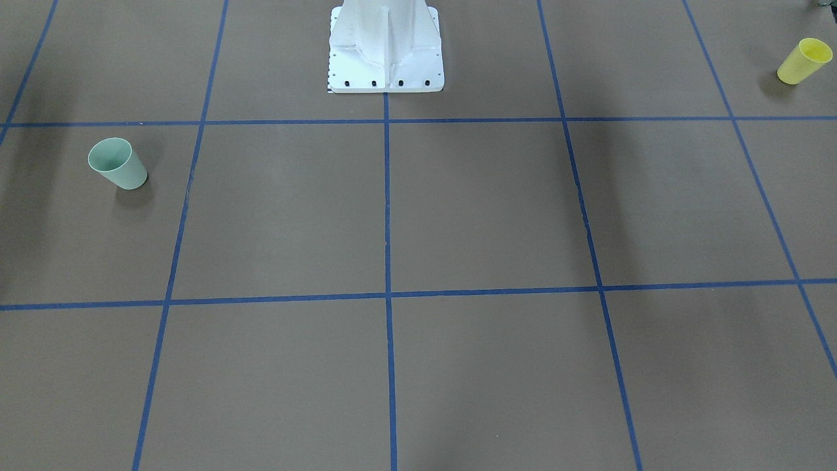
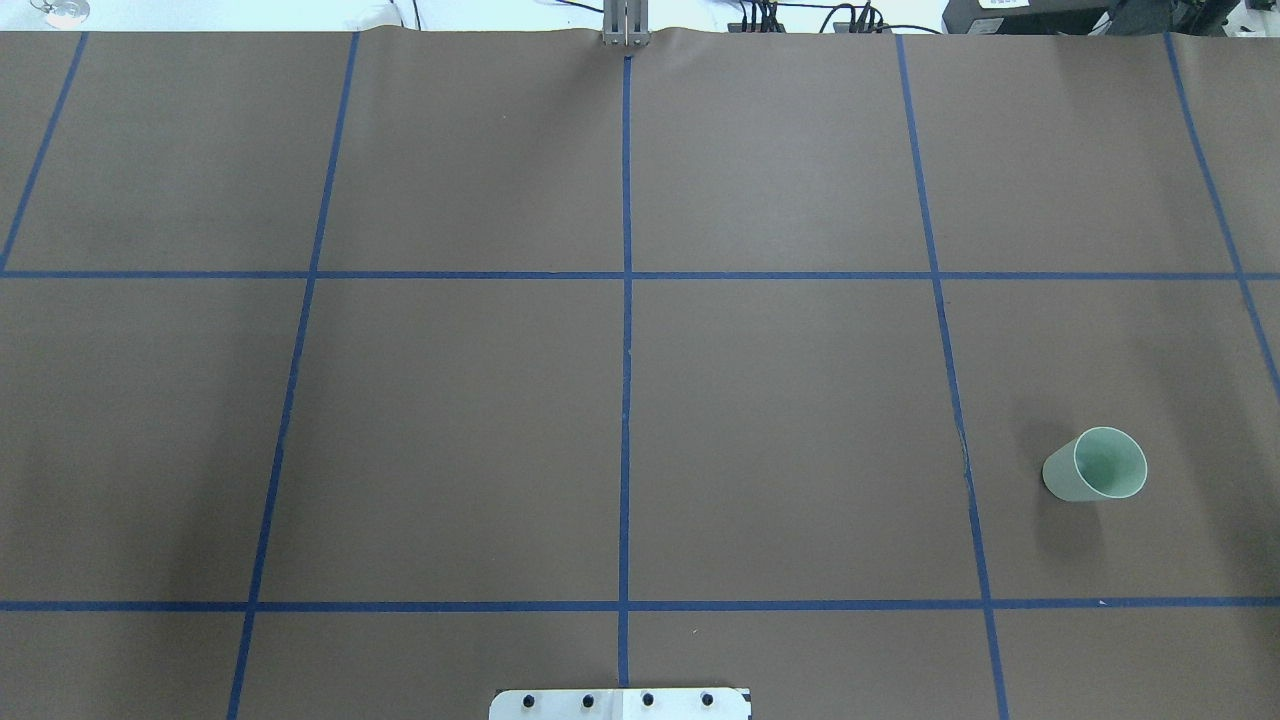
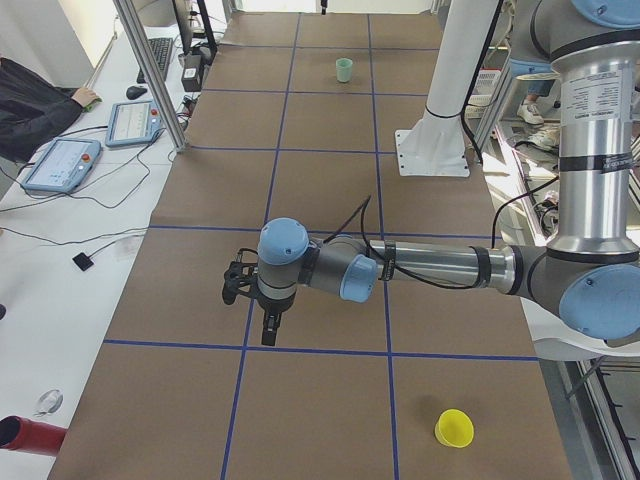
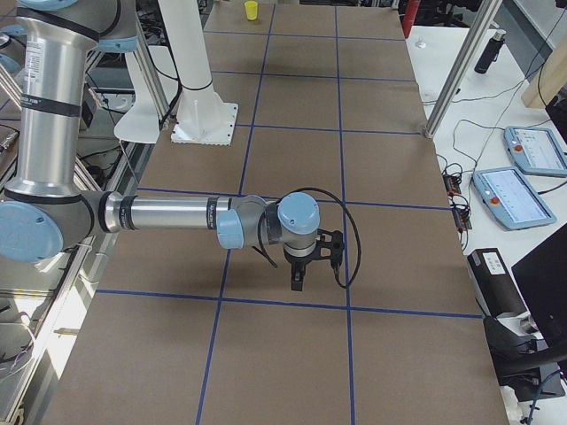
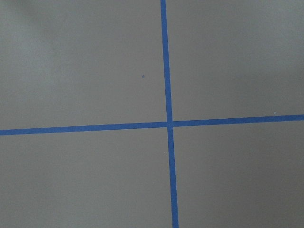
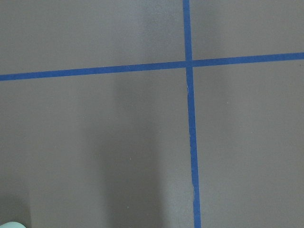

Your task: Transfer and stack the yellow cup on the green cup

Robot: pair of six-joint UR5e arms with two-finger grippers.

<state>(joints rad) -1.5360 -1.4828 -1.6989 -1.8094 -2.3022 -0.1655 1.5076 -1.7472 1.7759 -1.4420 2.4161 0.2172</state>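
Notably, front-facing view catches yellow cup (image 1: 804, 61); overhead, just green cup (image 2: 1095, 466).

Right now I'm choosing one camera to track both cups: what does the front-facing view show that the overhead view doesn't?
Only the front-facing view shows the yellow cup, far out on the robot's left. Only the overhead view shows the cables and a small metal bracket at the far edge. Both show the green cup on the robot's right, the blue tape lines and the robot's white base plate.
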